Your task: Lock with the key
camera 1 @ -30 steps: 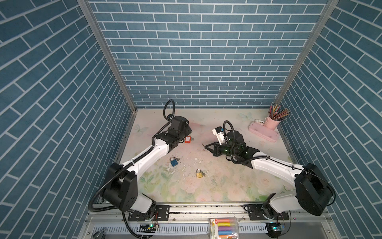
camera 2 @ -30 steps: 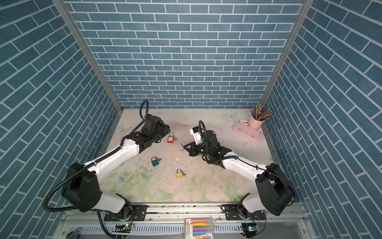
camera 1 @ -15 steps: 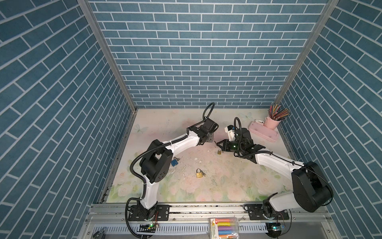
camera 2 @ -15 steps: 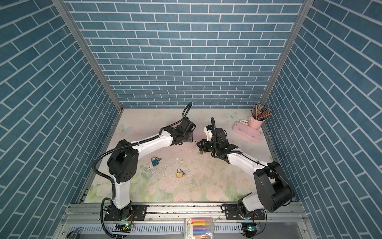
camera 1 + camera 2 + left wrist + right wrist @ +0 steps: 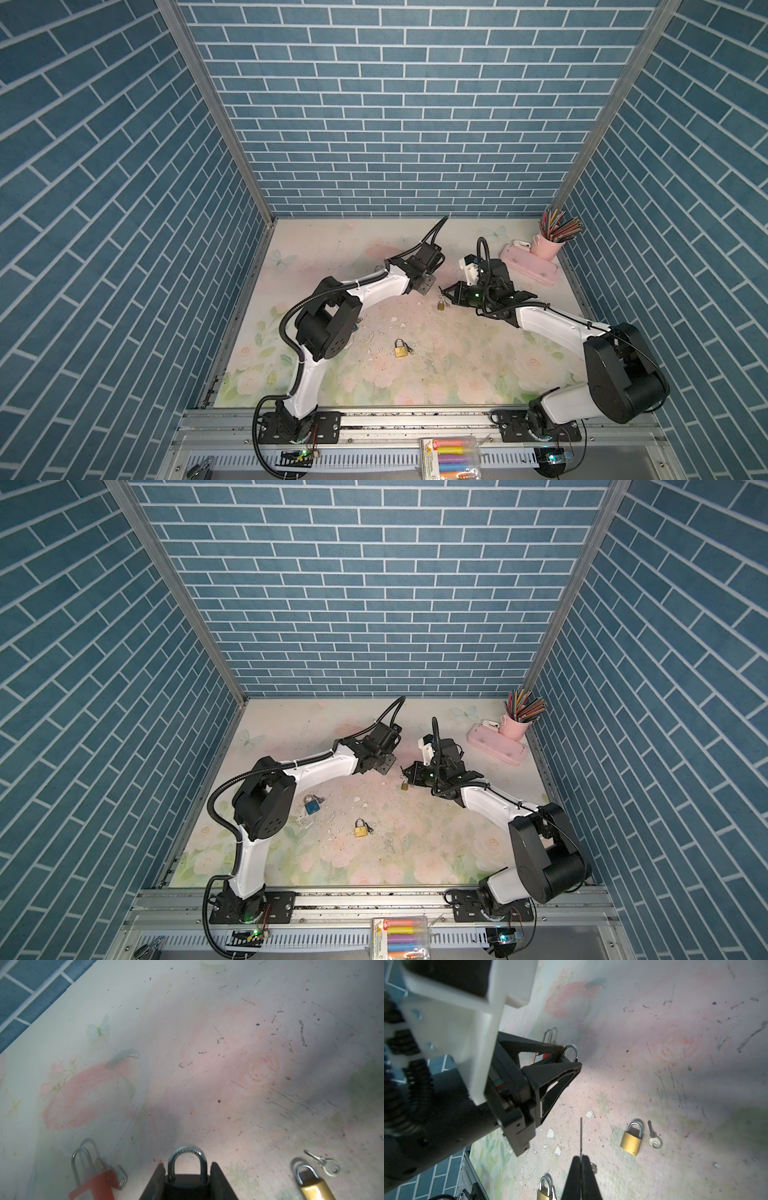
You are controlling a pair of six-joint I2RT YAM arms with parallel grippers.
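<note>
Closest in, past the front rail, a clear box of coloured sticks (image 5: pixel 451 457). Then on the tabletop (image 5: pixel 457 374) a brass padlock (image 5: pixel 400 348) lies flat near the middle, w/ a blue padlock (image 5: pixel 311 805) to its left by the left arm's elbow. Further in, a smaller brass padlock (image 5: pixel 440 305) sits right by the tip of the right hand (image 5: pixel 580 1158) — that hand's clamped tight on the key (image 5: pixel 580 1136), thin blade sticking out fwd toward the left hand (image 5: pixel 187 1165). Left hand is gripping a black padlock (image 5: pixel 187 1186) by the body, shackle poking out past the fingers. Key and lock are apart, not in yet. A red padlock (image 5: pixel 91 1182) lies just beside the left hand. Way back right — pink tray (image 5: pixel 530 266) + cup of pencils (image 5: pixel 548 249).
</note>
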